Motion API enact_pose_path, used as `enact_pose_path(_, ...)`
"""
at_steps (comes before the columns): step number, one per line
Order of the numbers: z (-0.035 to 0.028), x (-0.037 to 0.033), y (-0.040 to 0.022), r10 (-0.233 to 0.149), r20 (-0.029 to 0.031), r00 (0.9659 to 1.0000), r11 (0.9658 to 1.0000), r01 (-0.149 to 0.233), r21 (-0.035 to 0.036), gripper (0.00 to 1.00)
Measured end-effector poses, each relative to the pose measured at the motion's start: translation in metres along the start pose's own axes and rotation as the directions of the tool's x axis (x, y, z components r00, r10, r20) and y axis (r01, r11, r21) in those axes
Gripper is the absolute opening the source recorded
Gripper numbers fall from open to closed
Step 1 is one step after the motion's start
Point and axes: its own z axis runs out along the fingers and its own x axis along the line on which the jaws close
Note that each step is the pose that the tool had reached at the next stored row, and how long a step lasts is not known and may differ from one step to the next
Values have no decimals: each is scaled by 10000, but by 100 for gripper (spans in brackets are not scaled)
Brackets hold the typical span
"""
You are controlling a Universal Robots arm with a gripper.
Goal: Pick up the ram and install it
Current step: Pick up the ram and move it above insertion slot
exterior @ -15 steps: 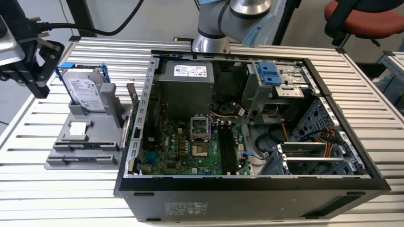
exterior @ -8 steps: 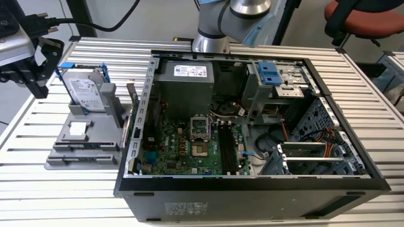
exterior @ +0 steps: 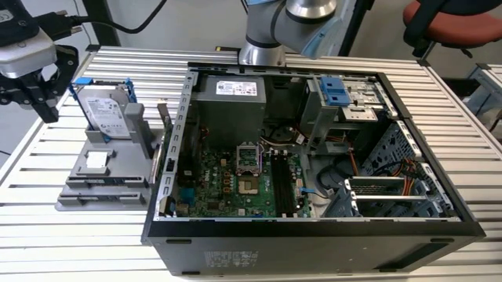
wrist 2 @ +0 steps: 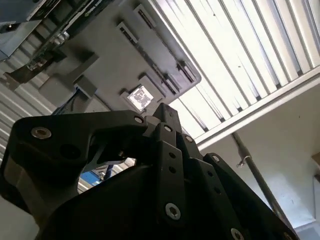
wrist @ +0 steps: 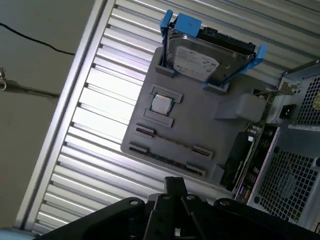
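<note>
My gripper [exterior: 47, 111] hangs above the table at the exterior view's far left, beside the grey holder [exterior: 98, 176]. Its black fingers [wrist: 175, 186] meet at the tip in both wrist views, shut with nothing between them [wrist 2: 165, 112]. A thin dark strip [wrist: 167, 160] sits edge-up in one long slot of the holder; I cannot tell whether it is the ram. The open computer case [exterior: 314, 232] lies in the middle of the table, and the long black memory slots [exterior: 286, 182] show on its green board.
A silver hard drive in a blue frame [exterior: 106, 114] stands upright at the holder's far end. A dark card with a metal bracket [wrist: 237, 160] stands between the holder and the case. The arm's base [exterior: 263, 53] rises behind the case. The slatted table's edge [wrist: 65, 115] runs close to the holder.
</note>
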Motion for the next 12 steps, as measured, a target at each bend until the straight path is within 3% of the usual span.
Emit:
enact_pose_path(3,0,0,0,-516,-23,9987,9987,516,2,0)
enact_pose_path(7,-1,-1,0,-1121,-51,9937,9937,1121,4,0)
enact_pose_path(9,-1,-1,1,-1461,-72,9892,9893,1461,9,0)
enact_pose_path(12,-1,-1,2,-1992,-99,9799,9800,1992,13,0)
